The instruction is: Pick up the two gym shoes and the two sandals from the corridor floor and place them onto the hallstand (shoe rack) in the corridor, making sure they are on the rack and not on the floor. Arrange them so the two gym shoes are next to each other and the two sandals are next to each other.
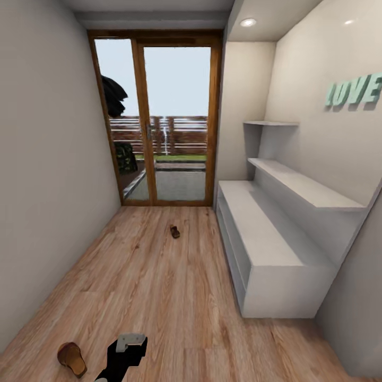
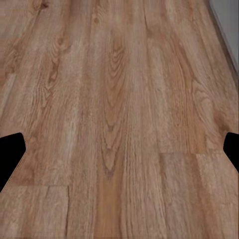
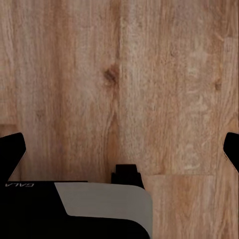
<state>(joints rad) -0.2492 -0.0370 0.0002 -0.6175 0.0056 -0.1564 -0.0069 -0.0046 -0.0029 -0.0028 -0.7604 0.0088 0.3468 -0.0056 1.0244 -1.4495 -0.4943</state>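
Brown wood-grain planks of the corridor floor (image 1: 159,286) run from the near edge to a far glass door w/ wooden frame (image 1: 159,116); fence and grass show outside it. Plain grey walls on the left and right.

One brown sandal (image 1: 72,358) lies on the floor at near left, tan insole up, just left of the robot's left arm (image 1: 123,354), apart from it. A second sandal (image 1: 174,231) lies far down the corridor, mid-floor, near the door, well apart from the first and left of the rack; too small to tell details.

White hallstand (image 1: 265,239) stands against the right wall: flat top bare, open tiers under it seen edge-on, so contents can't be told. Two staggered grey-white shelves (image 1: 302,185) above it, nothing on them. Green "LOVE" letters (image 1: 353,91) on the wall above.

Left gripper (image 2: 119,149): left wrist view has two black fingertips at opposite edges over bare planks, jaws spread wide, nothing between. A strip of grey surface shows at one corner.

Right gripper (image 3: 119,149): right wrist view also has fingertips at opposite edges, jaws spread wide, holding nothing, planks beyond. A black-and-white robot body part (image 3: 74,209) sits between camera and floor.
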